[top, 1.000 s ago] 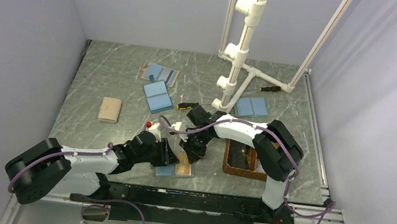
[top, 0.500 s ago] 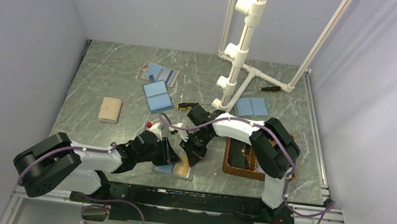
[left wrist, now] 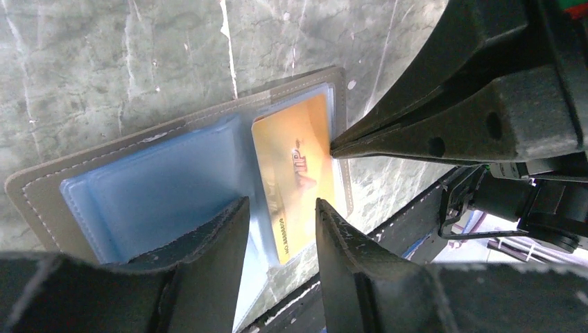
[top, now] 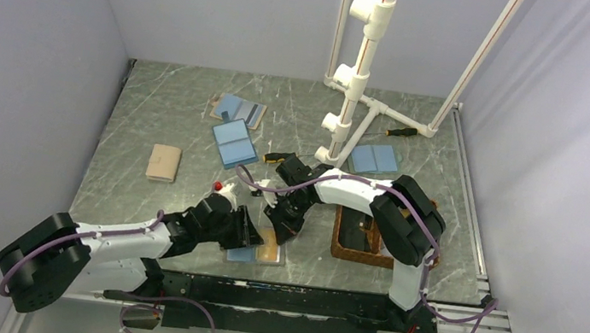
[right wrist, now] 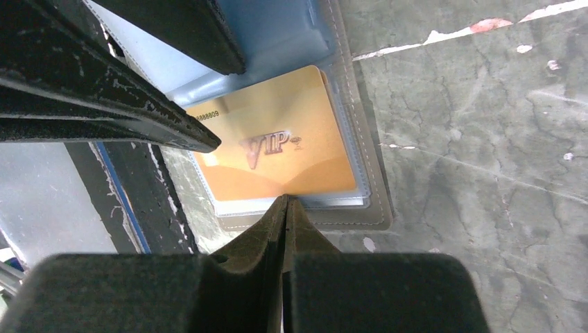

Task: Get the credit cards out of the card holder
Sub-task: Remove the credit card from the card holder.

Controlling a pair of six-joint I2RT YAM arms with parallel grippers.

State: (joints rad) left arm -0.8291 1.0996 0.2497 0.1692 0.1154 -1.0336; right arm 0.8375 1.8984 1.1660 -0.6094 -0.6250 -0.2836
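An open bifold card holder [left wrist: 139, 201], light blue inside with a tan stitched edge, lies flat on the grey-green marbled table [top: 179, 108]. 1 gold plastic credit card [left wrist: 295, 180] marked VIP sits in the clear pocket of 1 leaf, its long axis parallel to the holder's fold.

We see the right pincer [right wrist: 286, 201] with its jaws pressed together into a point, holding nothing. Its tip meets the outer edge of the card holder beside the card's long side, pointing across the card toward the fold.

The left pincer [left wrist: 281, 208] hangs over the fold from the opposite side. It is slightly parted and holds nothing, 1 tip above the blue leaf and 1 above the card. We judge the right pincer nearer the card's outer long edge.
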